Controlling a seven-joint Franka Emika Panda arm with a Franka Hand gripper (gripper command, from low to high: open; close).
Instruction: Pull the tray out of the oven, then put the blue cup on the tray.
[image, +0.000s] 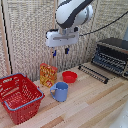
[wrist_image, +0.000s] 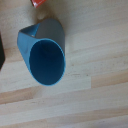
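The arm is hanging high over the wooden table (image: 95, 102), its white wrist bent downward and the gripper (image: 60, 51) pointing straight at the tabletop. The fingers are sitting wide apart and holding nothing, with clear air under them. Directly below, well beneath the fingertips, the blue cup (image: 60, 91) is standing upright on the wood, handle turned toward the exterior view's left. The wrist camera is looking right down into the cup's (wrist_image: 46, 61) open mouth.

Over on the exterior view's right, the oven (image: 113, 55) is sitting at the table's far side, and the tray (image: 93, 73) is lying out in front of it, flat on the table. Just behind the cup, a red bowl (image: 69, 76) is resting beside an orange snack packet (image: 48, 75). A red basket (image: 19, 97) is occupying the near corner at the exterior view's left. Nothing is standing between the gripper and the cup.
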